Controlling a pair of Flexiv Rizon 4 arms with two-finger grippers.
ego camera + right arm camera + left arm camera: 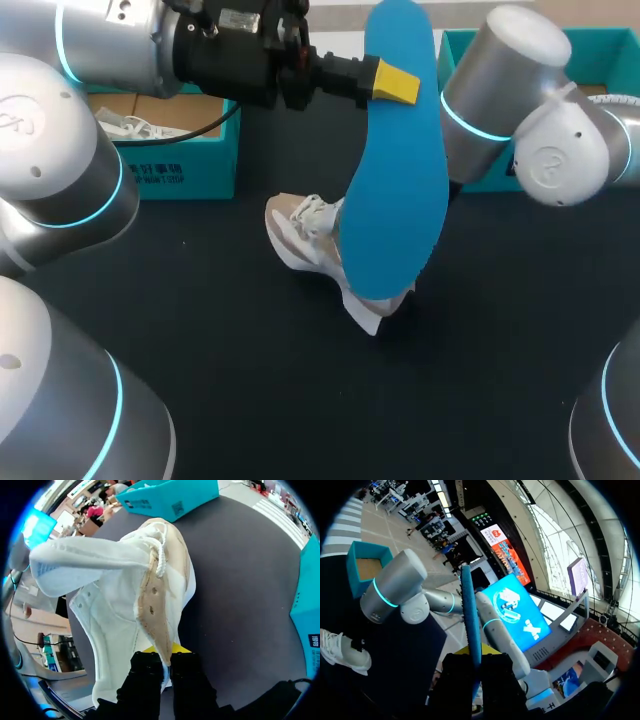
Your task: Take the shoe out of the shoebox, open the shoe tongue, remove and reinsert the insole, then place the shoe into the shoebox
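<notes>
The white and beige sneaker point(305, 235) sits tilted on the black tabletop point(250, 360), well apart from the boxes. The right hand point(162, 656) is pinching the rim of its opening. Above it, the left hand point(475, 659) is pressed together on one end of the blue insole point(395, 190), which hangs in the air. Farther back stand the teal shoebox point(185, 170) and a second teal box point(605, 45).

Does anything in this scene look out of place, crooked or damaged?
The blue insole is outside the shoe, held up above the table by the left gripper. The shoe is tipped, its upper edge pinched by the right gripper. Both fit the task; no damage shows.
</notes>
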